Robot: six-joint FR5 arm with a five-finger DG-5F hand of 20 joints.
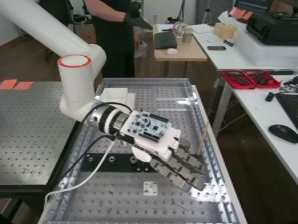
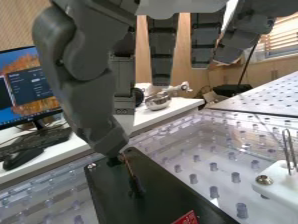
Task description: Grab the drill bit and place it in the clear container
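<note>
Drill bit (image 2: 133, 176) leans by the thumb (image 2: 106, 137), contact unclear, over the dark plate (image 2: 156, 202) toward the near edge of the worktop (image 1: 120, 210); with fingers (image 2: 163, 52) spread and nearly straight, grasping seems the current step, calling next for a careful pinch.

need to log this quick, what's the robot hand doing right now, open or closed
Robot hand: open, fingers straight; whether it touches the drill bit can't be told.
</note>
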